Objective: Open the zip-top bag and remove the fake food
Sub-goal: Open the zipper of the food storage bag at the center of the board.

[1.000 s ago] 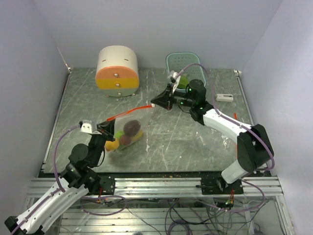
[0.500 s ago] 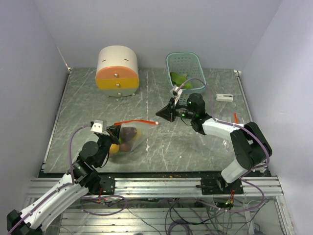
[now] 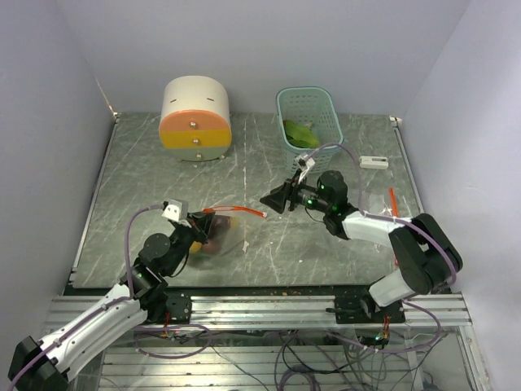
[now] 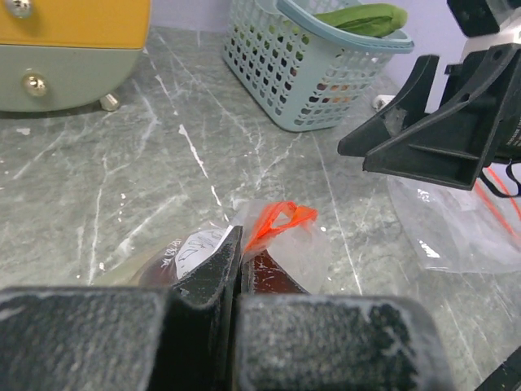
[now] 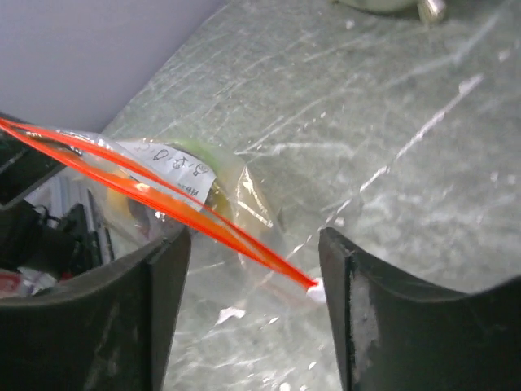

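zip-top bag: clear plastic zip-top bag (image 3: 226, 232) with an orange-red zip strip (image 5: 163, 199), held up over the grey marbled worktop (image 3: 163, 179) near the front left, between the two arms.
left tool: left tool (image 4: 236, 244) is closed, pinching the bag's near edge just beside the strip.
right tool: right tool (image 5: 252, 244) has its fingers apart, well above the worktop at the strip's far end. the tip of the strip lies between them, but nothing is gripped.
done: the strip's two tracks stand apart in both wrist views, so the mouth looks at least partly open. a thick, rounded green piece (image 3: 299, 133) lies in the pale blue mesh basket (image 3: 282, 106) at the back.
left to do: fake food (image 3: 212, 241), dark red-purple, yellow and lime-green plastic pieces, sits inside the bag. i judge most of the emptying is yet to come.
hidden: the left tool covers much of the bag's near side, so how wide the mouth gapes cannot be told. the pieces overlap behind creased film and a white label, so i cannot count them. a crumpled clear film (image 4: 456, 236) by the right arm is hard to identify.
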Controlling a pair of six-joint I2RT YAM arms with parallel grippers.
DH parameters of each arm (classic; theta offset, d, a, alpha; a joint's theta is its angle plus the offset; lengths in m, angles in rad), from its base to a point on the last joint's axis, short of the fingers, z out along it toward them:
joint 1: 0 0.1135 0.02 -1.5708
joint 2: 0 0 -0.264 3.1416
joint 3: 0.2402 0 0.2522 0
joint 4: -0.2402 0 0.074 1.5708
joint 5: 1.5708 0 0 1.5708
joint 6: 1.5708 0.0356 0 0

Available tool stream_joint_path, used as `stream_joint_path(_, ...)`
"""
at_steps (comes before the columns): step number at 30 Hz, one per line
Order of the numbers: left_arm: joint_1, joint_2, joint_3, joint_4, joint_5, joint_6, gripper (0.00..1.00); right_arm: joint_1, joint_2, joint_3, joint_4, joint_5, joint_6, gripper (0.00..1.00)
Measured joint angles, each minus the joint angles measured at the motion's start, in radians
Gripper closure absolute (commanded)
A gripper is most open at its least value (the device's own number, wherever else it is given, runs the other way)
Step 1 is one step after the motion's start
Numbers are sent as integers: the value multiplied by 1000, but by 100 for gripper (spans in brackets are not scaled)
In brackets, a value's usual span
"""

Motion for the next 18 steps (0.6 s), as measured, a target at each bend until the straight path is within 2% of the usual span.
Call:
stream_joint_path(4, 0, -17, -34, 30, 38, -13, 93, 37, -69, -96, 13, 136, 135, 24)
stream_joint_path(8, -1, -18, -65, 49, 78, -27, 93, 121, -69, -172, 55, 259, 319, 27)
stream_joint_path(13, -7, -46, -68, 34, 104, -32, 93, 178, -18, -277, 183, 391, 568, 27)
stream_joint_path(18, -10, -89, -68, -2, 117, -31, 93, 194, 52, -303, 314, 468, 750, 26)
